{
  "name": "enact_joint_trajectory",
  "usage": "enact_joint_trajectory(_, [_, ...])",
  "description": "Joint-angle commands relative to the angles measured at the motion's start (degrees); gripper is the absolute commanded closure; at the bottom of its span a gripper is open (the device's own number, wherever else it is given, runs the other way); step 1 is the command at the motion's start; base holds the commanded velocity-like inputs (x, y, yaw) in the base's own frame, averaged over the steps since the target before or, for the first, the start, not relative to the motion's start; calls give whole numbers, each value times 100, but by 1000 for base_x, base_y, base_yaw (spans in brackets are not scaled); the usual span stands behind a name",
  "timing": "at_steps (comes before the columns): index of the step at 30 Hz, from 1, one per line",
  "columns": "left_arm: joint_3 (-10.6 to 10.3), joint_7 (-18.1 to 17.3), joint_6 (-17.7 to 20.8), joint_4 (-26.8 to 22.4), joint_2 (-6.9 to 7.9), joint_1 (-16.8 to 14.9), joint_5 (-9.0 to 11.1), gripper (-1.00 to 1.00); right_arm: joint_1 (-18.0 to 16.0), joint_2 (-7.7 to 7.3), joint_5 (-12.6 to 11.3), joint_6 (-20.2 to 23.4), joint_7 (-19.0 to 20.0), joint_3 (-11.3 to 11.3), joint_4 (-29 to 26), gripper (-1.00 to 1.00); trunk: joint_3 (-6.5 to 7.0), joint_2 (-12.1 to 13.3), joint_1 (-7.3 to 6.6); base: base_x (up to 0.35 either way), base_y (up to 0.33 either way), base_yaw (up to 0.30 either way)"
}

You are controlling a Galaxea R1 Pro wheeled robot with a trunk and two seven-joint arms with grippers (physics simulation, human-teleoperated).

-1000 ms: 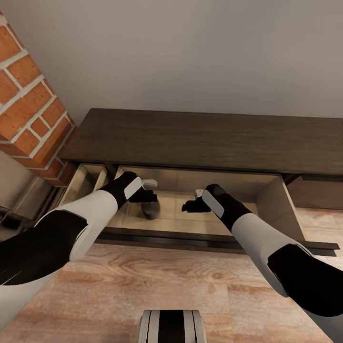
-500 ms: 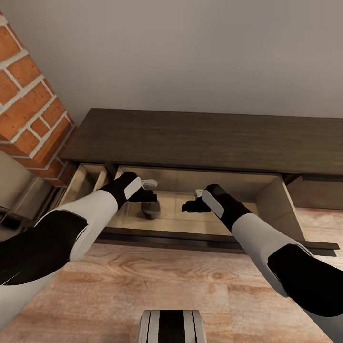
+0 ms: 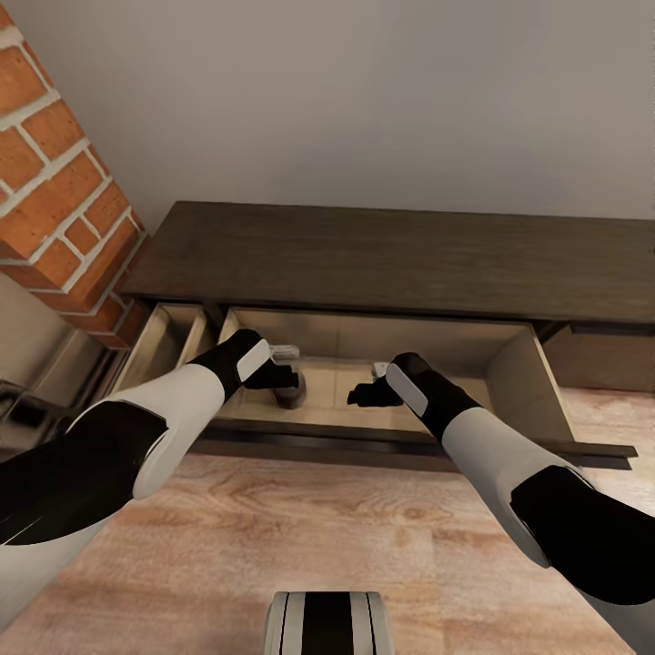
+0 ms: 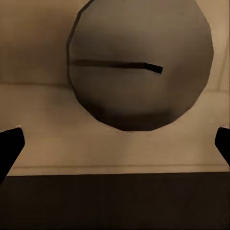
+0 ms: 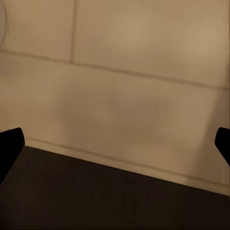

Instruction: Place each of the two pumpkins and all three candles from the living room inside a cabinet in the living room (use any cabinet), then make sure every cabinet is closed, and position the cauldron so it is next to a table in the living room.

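Note:
The long dark-brown cabinet stands against the wall with a wide drawer pulled out. One grey-brown candle stands upright on the drawer's pale floor. In the left wrist view the candle shows its round top and dark wick. My left gripper hovers just above it, open, its black fingertips spread wide apart from the candle. My right gripper is open over the bare drawer floor, a little to the candle's right, holding nothing. Pumpkins, cauldron and table are out of view.
A second, narrower drawer at the cabinet's left end is also pulled out. A red brick column rises at the left beside it. The wooden floor lies between me and the drawer's dark front panel.
The candle, blurred a second ago under the left gripper, now stands still on the drawer floor. The head view has shifted slightly; both arms stay where they were.

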Motion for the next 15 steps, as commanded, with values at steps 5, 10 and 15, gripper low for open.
enact_joint_trajectory(5, [-24,45,22,13,-7,-1,62,-100,-4,-4,-61,13,-50,32,9,-100,-4,-2,-2,-44,0,0])
enact_joint_trajectory(10, [-24,45,22,14,-8,-1,62,-100,-4,-4,-61,18,-48,39,10,-100,-4,-2,-2,-2,0,0])
enact_joint_trajectory(15, [-24,45,22,15,-8,-1,62,-100,-4,-5,-61,29,-48,41,10,-100,-4,-2,-2,0,0,0])
